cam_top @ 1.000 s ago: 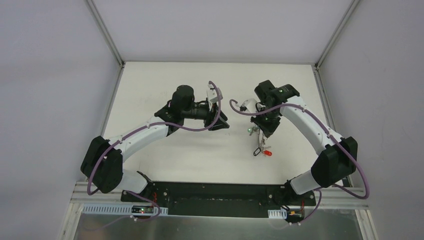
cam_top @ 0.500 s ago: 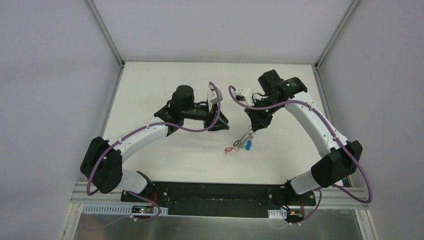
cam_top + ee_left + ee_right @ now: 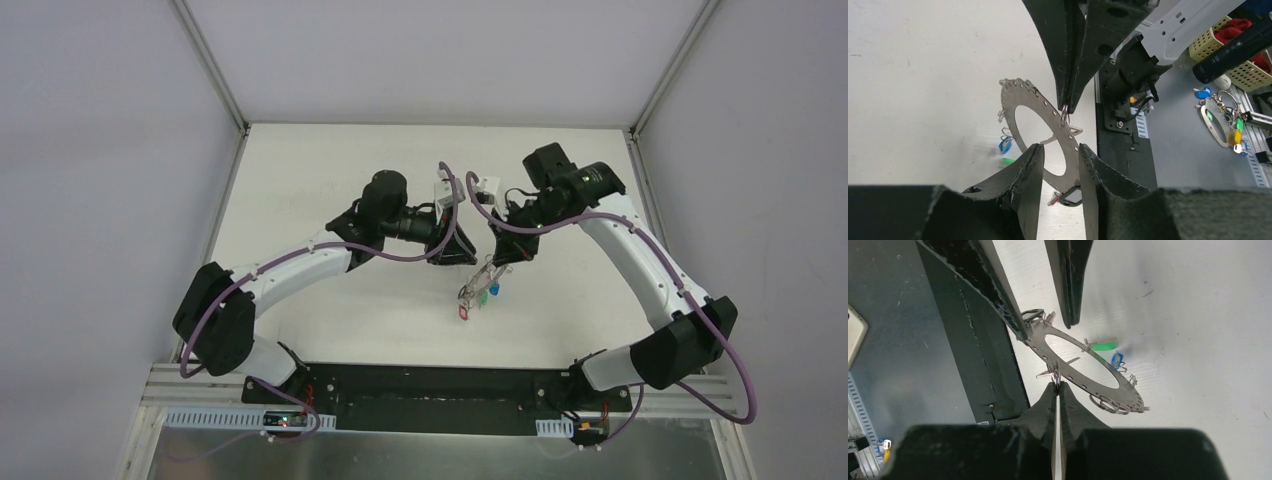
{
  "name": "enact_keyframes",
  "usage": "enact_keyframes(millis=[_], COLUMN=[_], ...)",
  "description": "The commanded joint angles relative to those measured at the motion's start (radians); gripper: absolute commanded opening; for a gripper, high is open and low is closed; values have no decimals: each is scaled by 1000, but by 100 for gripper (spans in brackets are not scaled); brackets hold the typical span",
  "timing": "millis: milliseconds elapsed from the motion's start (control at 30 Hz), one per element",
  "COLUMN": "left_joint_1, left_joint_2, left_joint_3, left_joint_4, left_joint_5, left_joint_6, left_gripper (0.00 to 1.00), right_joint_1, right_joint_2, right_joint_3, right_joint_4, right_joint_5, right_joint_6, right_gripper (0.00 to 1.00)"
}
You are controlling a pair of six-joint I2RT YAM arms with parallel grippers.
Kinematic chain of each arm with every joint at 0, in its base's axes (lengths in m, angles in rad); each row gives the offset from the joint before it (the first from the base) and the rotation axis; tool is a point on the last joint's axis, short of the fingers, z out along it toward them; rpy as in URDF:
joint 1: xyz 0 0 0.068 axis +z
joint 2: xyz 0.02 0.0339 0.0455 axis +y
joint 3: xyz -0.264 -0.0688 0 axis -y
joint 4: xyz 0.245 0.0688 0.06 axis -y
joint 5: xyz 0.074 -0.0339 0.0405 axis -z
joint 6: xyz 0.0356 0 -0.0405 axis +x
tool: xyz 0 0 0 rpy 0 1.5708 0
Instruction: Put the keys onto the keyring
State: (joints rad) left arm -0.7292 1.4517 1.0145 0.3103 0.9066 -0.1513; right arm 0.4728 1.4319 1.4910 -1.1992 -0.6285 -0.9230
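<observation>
The right claw [image 3: 1057, 386] is pressed together on the keyring [image 3: 1018, 95], a flat grey hoop with holes along its rim. It grips at a small wire loop on the band and holds the hoop in the air above the surface [image 3: 330, 180], near centre. The left claw [image 3: 1060, 150] stands apart, one finger on each side of the band at 6 o'clock of the hoop in the left wrist view, not visibly clamped. The step appears to be taking a second hold: centre the band between the fingers, close squarely on bare metal, and avoid the keys [image 3: 1005, 146] hanging at 8 o'clock. Keep the two claws from meeting, as they are just beside each other. Overhead, open room lies toward 12 and 9 o'clock; the surface edge and arm bases lie at 6 o'clock.
</observation>
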Motion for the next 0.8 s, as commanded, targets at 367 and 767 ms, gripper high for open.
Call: enact_keyframes(millis=[367,767], left_joint_1=[-44,-53], left_joint_2=[43,57], left_joint_3=[82,94], left_joint_4=[84,69], left_joint_5=[50,67], left_joint_6=[-76,-65], left_gripper=[26,16], right_joint_1=[-4,-4], right_joint_2=[-45,-48], right_joint_3=[-31,-32], right_joint_4=[39,40], right_joint_5=[-156,-159], right_joint_6=[-43,-40], right_gripper=[0,0])
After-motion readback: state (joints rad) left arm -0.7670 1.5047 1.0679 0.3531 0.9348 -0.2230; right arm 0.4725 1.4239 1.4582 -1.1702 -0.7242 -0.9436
